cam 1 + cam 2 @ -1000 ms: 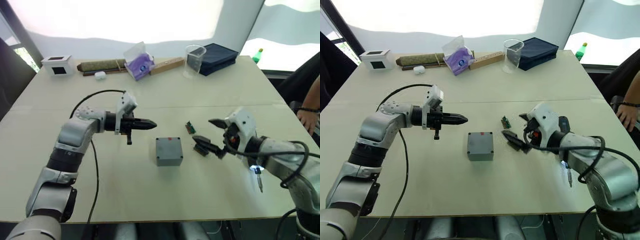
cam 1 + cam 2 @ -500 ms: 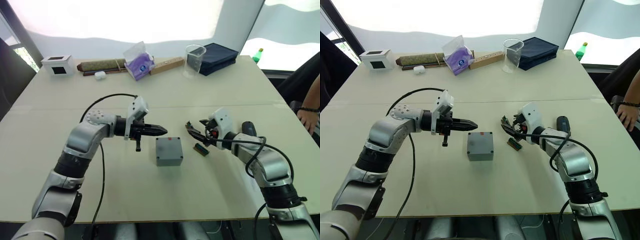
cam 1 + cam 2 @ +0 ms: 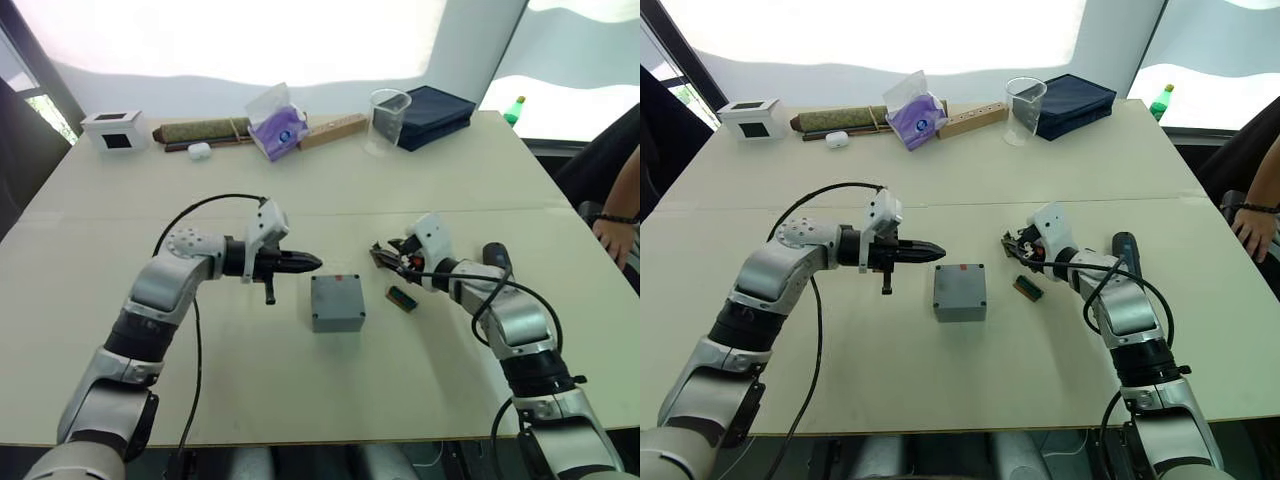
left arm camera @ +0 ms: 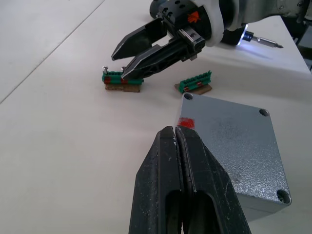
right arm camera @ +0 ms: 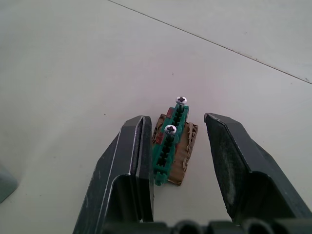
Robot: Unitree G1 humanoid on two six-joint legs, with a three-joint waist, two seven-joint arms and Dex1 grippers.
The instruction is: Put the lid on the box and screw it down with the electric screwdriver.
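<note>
over the last second the right end effector [image 5: 176, 146] has swung away from the electric screwdriver [image 3: 497, 258], which lies on the bench [image 3: 420, 170] on the side of that arm away from the box [image 3: 336, 302], tip lit. it has come up to a green screw holder [image 5: 168, 146] just beyond the box, fingers spread either side of it. judging by this, a screw is being fetched. the lid [image 4: 229, 141] sits on the box, corner holes empty. the left end effector [image 4: 176, 161], fingers pressed together and empty, hovers close to the box's red-marked edge.
</note>
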